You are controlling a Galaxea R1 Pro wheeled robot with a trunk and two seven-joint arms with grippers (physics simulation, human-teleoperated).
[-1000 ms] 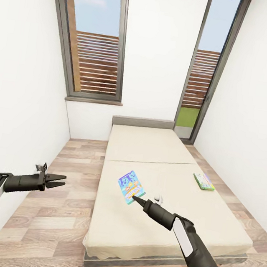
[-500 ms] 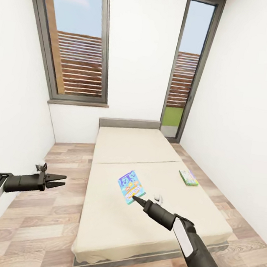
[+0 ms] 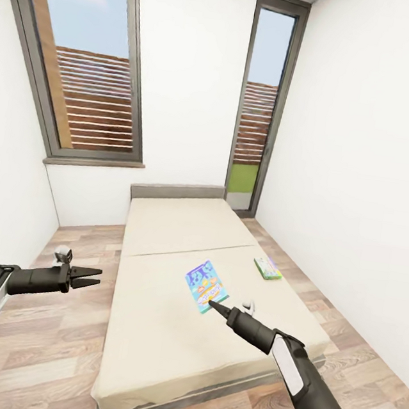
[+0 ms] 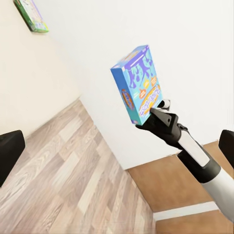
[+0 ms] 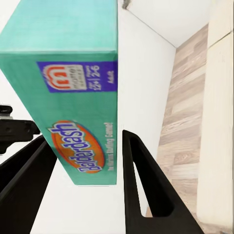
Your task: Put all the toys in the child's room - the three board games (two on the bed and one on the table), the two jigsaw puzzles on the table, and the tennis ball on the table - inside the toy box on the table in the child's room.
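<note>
Bare floor (image 3: 73, 323) runs along the bed's (image 3: 162, 328) left side; white walls (image 3: 372, 207) close in on both sides.

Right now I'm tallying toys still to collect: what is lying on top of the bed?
One green-edged board game lies near the bed's right edge. The blue board game is pinched in the right claw; what lies beneath it is covered.
</note>
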